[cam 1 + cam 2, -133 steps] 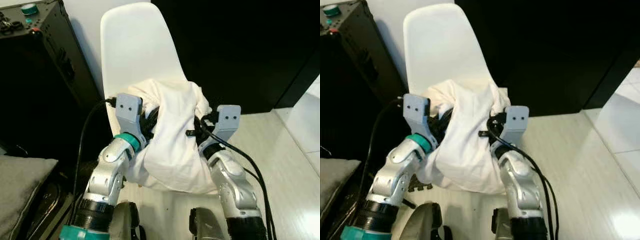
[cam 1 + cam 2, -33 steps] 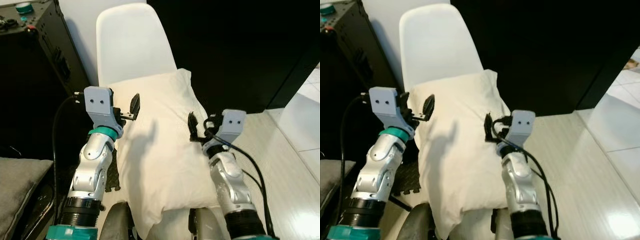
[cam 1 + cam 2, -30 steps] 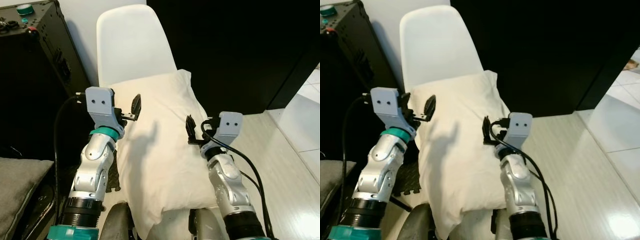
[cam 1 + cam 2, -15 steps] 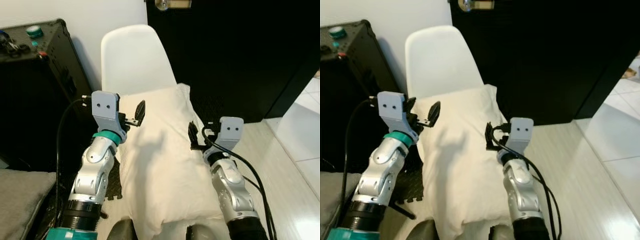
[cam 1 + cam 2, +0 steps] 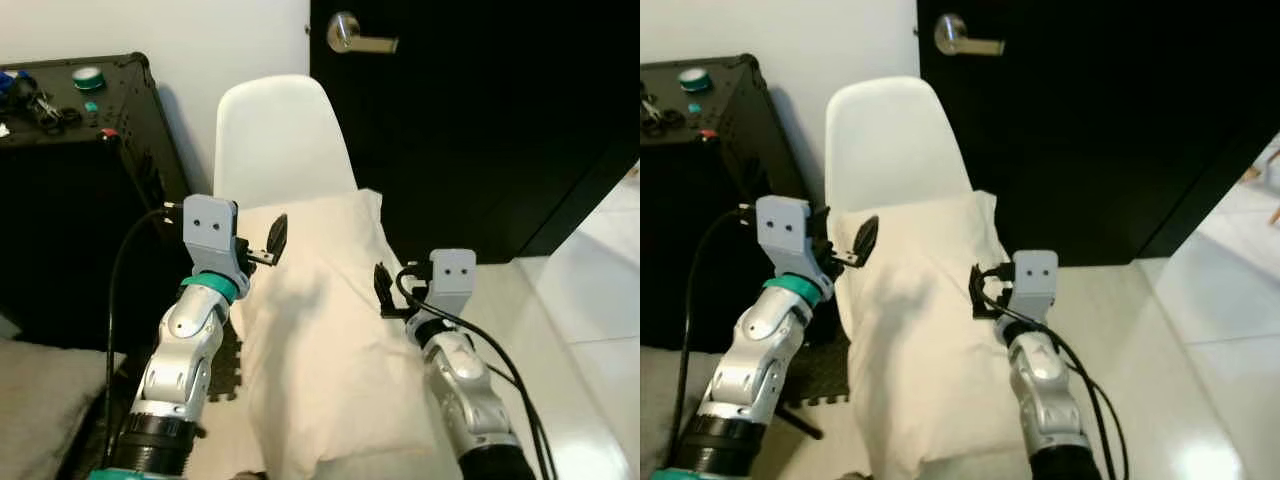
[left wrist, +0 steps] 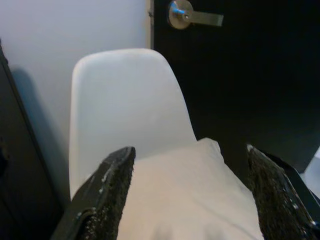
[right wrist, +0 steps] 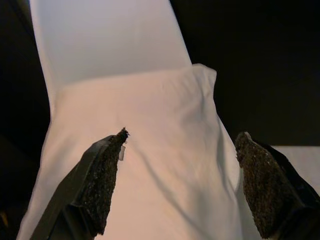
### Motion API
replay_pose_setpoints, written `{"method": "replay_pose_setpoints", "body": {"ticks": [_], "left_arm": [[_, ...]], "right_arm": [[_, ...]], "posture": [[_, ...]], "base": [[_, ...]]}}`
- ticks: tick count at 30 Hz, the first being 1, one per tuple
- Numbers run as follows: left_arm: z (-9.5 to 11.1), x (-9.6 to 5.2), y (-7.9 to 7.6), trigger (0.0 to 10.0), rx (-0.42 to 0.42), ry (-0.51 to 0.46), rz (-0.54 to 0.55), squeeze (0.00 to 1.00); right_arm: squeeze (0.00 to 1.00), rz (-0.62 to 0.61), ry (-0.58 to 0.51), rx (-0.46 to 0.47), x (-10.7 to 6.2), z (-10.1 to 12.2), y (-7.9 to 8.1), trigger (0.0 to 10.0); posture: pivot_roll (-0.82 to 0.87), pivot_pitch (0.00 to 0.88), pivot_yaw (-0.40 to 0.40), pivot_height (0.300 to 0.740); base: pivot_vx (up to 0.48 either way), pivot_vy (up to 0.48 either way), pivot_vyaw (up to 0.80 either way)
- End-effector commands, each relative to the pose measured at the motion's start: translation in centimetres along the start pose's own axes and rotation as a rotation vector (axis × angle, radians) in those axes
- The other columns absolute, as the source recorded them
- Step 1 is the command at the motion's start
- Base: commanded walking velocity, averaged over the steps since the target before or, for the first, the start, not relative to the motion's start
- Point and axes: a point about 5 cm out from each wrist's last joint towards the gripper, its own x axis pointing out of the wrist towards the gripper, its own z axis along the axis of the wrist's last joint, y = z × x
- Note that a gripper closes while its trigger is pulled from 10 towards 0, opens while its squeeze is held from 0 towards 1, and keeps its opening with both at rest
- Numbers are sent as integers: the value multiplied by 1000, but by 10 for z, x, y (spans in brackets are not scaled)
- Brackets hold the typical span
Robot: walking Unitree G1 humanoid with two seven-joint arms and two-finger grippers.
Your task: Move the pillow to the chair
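Note:
A white pillow (image 5: 320, 330) lies flat on the seat of the white chair (image 5: 280, 140), its far end against the backrest and its near end hanging over the front of the seat. My left gripper (image 5: 258, 245) hovers open over the pillow's left edge, holding nothing. At the pillow's right edge my right gripper (image 5: 395, 295) is open as well. In the left wrist view the two fingers (image 6: 107, 200) stand wide apart, with the pillow (image 6: 185, 190) and the chair back beyond them. The right wrist view has the pillow (image 7: 160, 130) lying between the spread fingers (image 7: 100, 185).
A black case (image 5: 70, 180) with small items on top stands left of the chair. Behind the chair is a black door (image 5: 480, 120) with a silver handle (image 5: 355, 35). A grey cushion (image 5: 40, 410) lies at the lower left. White tiled floor (image 5: 590, 330) stretches to the right.
Both grippers, which held the bunched pillow between them, have let go, and it now lies flat on the chair. The camera has since tilted up, bringing the door handle into view.

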Motion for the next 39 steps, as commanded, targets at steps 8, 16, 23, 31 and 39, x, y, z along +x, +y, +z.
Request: {"method": "replay_pose_setpoints", "body": {"ticks": [8,16,23,31,39], "left_arm": [[-4,-17,12,10000,80,39,-81,0],[-17,-19,15,10000,-7,68,45,0],[-20,-20,3,10000,-15,77,22,0],[-18,-16,0,10000,-23,70,27,0],[-20,-18,-1,10000,-9,77,29,0]], "right_arm": [[0,36,82,-56,-3,-19,-1,10000],[0,-25,37,-54,-8,-15,-9,10000],[0,-19,19,-85,-9,-15,-8,10000],[0,-19,12,-93,-8,-15,-6,10000],[0,-23,10,-88,-8,-15,-6,10000]], "posture": [[102,17,-26,740],[74,16,4,740],[62,10,20,740],[60,1,30,740],[60,0,37,740]], "base": [[0,0,0],[0,0,0],[0,0,409],[0,0,800],[0,0,800]]}}
